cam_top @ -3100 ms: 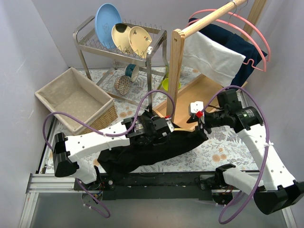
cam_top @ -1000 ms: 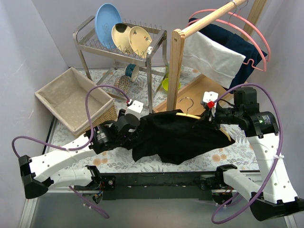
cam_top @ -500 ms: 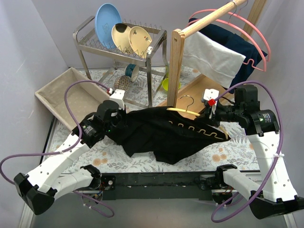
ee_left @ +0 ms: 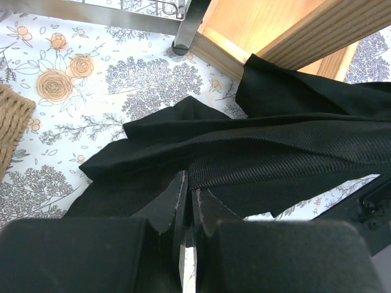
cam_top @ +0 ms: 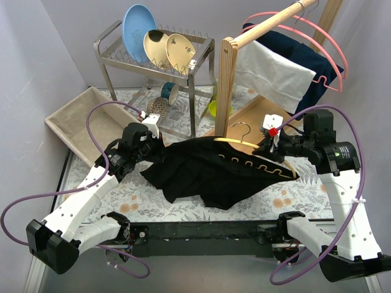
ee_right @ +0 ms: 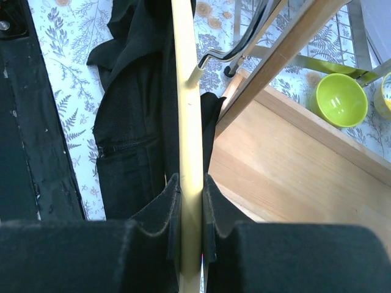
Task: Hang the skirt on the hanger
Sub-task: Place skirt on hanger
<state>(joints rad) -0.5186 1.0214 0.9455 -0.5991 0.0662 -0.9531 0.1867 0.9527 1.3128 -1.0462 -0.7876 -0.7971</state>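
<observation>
The black skirt [cam_top: 214, 174] drapes over the hanger [ee_right: 188, 122] above the floral table [cam_top: 275, 198], its left edge pinched in the closed left gripper [ee_left: 188, 183], the right gripper [ee_right: 190, 183] clamping the hanger's bar, just before the wooden post [cam_top: 225, 91], with dish rack [cam_top: 195, 67] and basket [cam_top: 73, 116] behind.

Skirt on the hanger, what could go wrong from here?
1. The left tool pinches only a thin fold of the skirt; a pull could slip it free.
2. The right tool grips the hanger by one arm, so the skirt's weight could twist it.
3. The hanger's hook sits close to the wooden post and may snag.
</observation>
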